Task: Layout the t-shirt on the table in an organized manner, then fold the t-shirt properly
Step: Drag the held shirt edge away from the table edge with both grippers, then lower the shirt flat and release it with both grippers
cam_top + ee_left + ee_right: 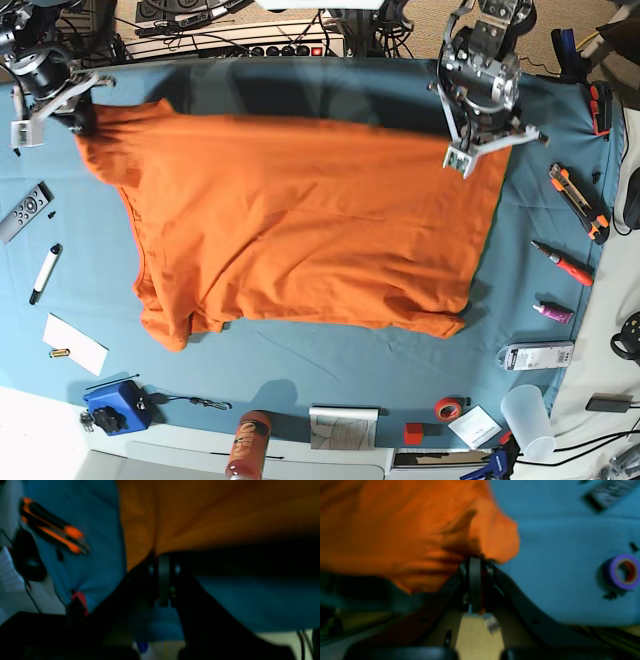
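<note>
A: Left jaws (163, 562) clenched on a pinch of the plain bright orange soft cloth short-sleeved t-shirt (310, 230), at its far edge by the corner. Right jaws (475, 565) likewise clamped on a bunched fold of the same cloth, at the opposite far corner.

B: And the garment itself?

A: Spread wide across the large worktop covered in wrinkled teal-blue cloth (300, 370), far edge looking lifted between the two grips, near edge and what looks like a sleeve crumpled on the surface. Ringed by clutter well apart: orange-and-black utility knife (578, 202) off to one side, grey remote control (24, 211) and black-and-white marker pen (45, 272) off to the other.

B: Handling?

A: Light, limp, no stiffness at all; likely to sag between the grips and drag wrinkles along. Probably grippy enough against the teal cover to catch and bunch rather than slide freely.

B: Best hold?

A: Corners or seams, as now, kept well apart and level, so the cloth hangs taut and settles flat. Thin pinches risky: easy to slip out under tension. Crumpled near corner in need of smoothing before any fold.
</note>
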Controlling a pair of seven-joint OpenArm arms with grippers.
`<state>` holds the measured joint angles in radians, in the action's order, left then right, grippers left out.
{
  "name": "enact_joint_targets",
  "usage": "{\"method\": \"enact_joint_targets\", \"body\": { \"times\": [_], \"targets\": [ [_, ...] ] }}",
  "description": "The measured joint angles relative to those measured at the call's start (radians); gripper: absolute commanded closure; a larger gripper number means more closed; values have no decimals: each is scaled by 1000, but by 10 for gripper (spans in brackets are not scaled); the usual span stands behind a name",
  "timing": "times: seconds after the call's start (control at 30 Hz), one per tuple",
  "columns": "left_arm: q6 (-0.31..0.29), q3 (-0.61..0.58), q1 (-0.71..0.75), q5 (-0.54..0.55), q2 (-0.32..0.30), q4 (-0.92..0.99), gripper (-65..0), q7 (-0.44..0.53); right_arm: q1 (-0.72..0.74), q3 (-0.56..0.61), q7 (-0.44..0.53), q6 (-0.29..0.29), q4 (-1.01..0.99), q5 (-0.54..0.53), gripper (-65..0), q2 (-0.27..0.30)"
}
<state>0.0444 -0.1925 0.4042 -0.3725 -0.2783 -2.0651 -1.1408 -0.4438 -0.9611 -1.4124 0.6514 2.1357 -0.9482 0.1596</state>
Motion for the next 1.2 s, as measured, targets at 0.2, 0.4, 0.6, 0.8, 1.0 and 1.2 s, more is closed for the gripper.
{"method": "enact_joint_targets", "body": {
  "times": [0.2,0.4,0.6,0.8,1.0,1.2],
  "targets": [
    [32,-1,53,-121,1,0,0,2,8,-1,55,1,0,5,0,1],
    [31,-1,40,-136,1,0,0,69,48,-1,55,1,0,6,0,1],
    [31,-1,-36,-136,1,0,0,88,113,84,86,1,-40,97,0,3],
    [-102,4,-109,5,-4,11,0,219,200,188,139,0,-155,197,0,2],
    [-90,3,-186,49,-2,88,0,235,314,230,193,1,-242,286,0,3],
    [-90,3,-270,50,-2,211,0,261,396,238,217,0,-392,304,0,2]
  ]
}}
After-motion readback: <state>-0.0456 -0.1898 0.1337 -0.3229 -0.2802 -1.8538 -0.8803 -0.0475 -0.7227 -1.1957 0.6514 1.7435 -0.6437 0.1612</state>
